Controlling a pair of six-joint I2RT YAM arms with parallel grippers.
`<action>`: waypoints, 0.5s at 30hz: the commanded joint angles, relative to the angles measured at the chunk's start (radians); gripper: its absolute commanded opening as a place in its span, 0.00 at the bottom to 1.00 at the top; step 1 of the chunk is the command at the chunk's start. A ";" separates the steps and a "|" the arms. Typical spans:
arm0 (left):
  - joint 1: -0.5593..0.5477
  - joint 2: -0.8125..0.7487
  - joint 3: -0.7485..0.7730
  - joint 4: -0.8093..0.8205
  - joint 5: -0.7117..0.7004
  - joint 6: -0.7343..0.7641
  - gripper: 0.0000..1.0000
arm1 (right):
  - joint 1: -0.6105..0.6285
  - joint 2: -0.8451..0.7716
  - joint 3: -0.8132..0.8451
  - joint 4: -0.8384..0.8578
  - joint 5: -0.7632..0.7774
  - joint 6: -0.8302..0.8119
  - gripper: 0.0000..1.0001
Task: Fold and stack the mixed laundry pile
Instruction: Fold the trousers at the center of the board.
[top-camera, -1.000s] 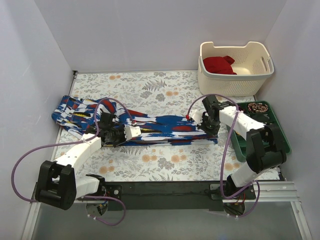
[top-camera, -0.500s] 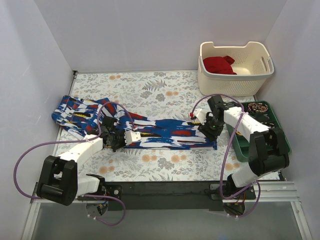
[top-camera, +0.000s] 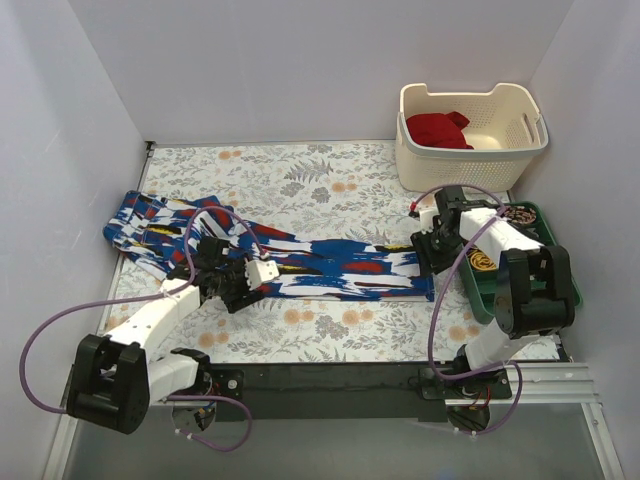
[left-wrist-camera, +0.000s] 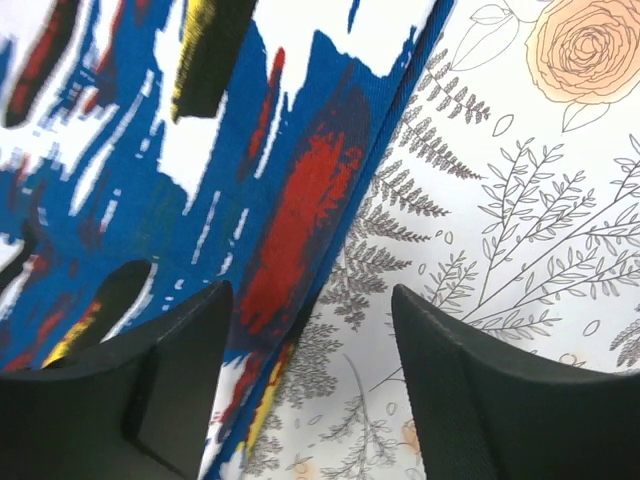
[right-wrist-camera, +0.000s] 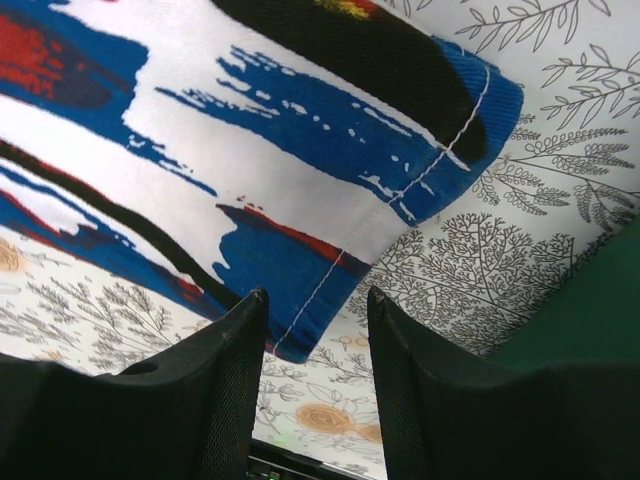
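The blue printed garment (top-camera: 330, 265) lies flat as a long folded strip across the floral table, from the far left to near the green tray. My left gripper (top-camera: 238, 293) hovers open over its near edge; in the left wrist view the garment (left-wrist-camera: 250, 150) runs under the left finger (left-wrist-camera: 170, 380) and nothing sits between the fingers of the gripper (left-wrist-camera: 310, 300). My right gripper (top-camera: 432, 255) stands open above the strip's right-hand corner (right-wrist-camera: 300, 300), holding nothing (right-wrist-camera: 315, 300). The deep red garment (top-camera: 438, 130) lies in the cream basket.
The cream perforated basket (top-camera: 480, 165) stands at the back right. A green tray (top-camera: 530, 285) with coiled items lies along the right edge, close beside my right arm. White walls enclose the floral table (top-camera: 320, 175) on three sides.
Both grippers have opened and let go of the blue garment, which now lies flat. The right gripper has drawn back to the right toward the tray.
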 joint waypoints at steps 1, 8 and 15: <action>0.000 -0.077 0.027 0.051 0.028 -0.096 0.66 | 0.000 0.025 -0.033 0.071 0.045 0.143 0.50; 0.000 -0.148 0.053 0.114 0.056 -0.171 0.69 | -0.022 0.085 -0.075 0.137 0.079 0.220 0.67; 0.000 -0.177 0.049 0.207 -0.001 -0.231 0.69 | -0.023 0.132 -0.159 0.194 -0.048 0.222 0.50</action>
